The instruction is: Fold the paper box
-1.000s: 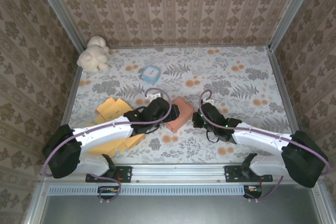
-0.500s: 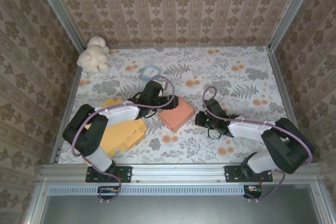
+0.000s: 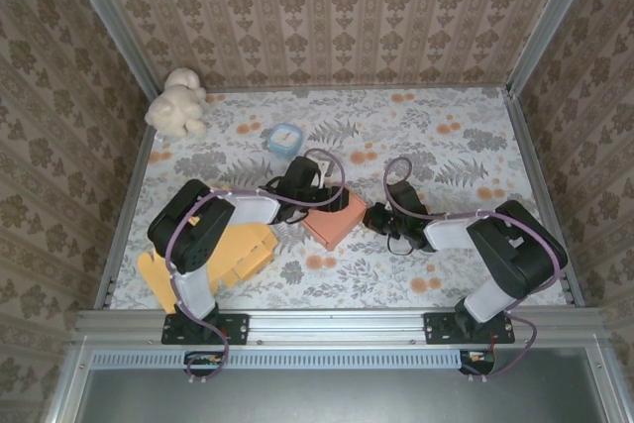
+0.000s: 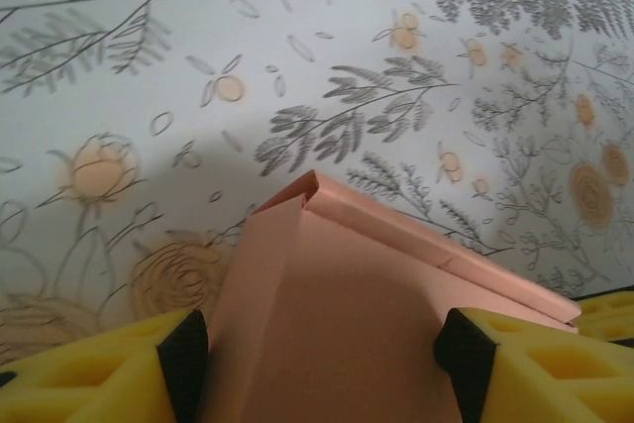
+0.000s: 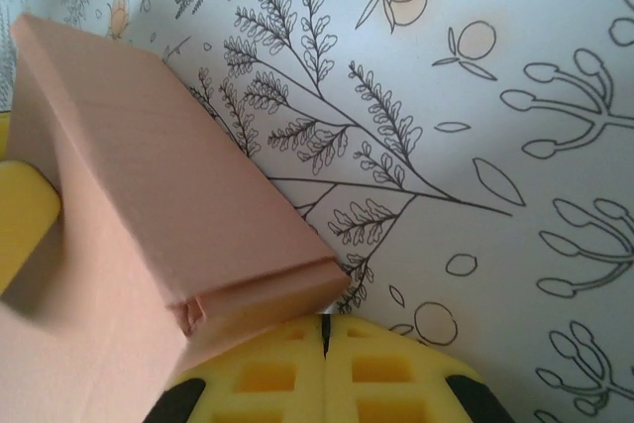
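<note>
Here the paper box [image 3: 335,220] lies near the middle of the tabletop [image 3: 475,146]. The left gripper [image 4: 322,369], at its 11 o'clock side, is open over it. The right gripper [image 5: 324,336], fingers pressed together, touches its 3 o'clock wall. If either pushes harder, I think the thin wall may buckle or the box may slide away.

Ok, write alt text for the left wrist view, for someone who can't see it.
A pink paper box sits partly between the two yellow fingers of the left gripper, the right one over its top. Its far corner shows a folded seam, and it rests on a pale tablecloth printed with grey ferns and orange flowers.
</note>
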